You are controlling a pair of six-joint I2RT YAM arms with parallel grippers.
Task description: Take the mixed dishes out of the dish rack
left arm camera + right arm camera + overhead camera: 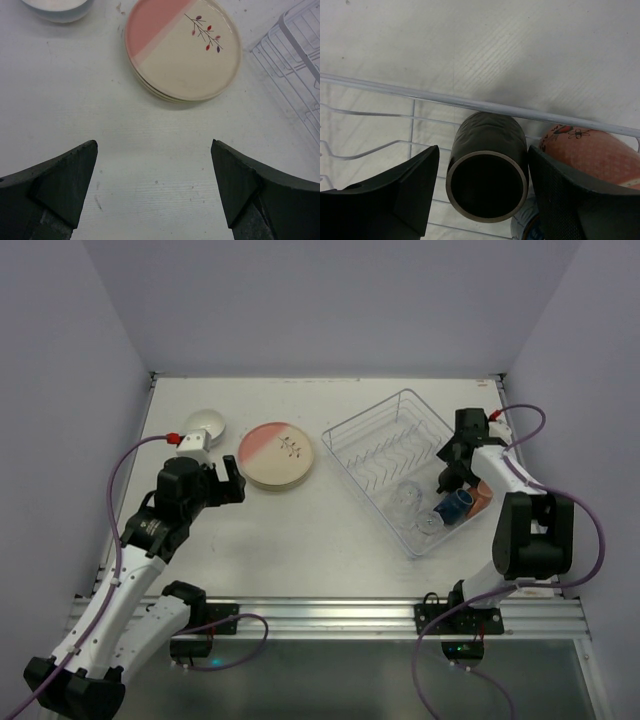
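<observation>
Left gripper (152,150) fingers spread wide, holding nothing; plate stack (182,47) ahead of them. Right gripper (484,150) fingers parted, dark cup (487,185) lying between them in dish rack (470,104), contact unclear.

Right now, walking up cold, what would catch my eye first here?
The stack of pink-and-cream plates sits on the table left of the wire dish rack. Inside the rack, the right gripper straddles a dark cup, its mouth facing the wrist camera, with a salmon cup beside it.
</observation>
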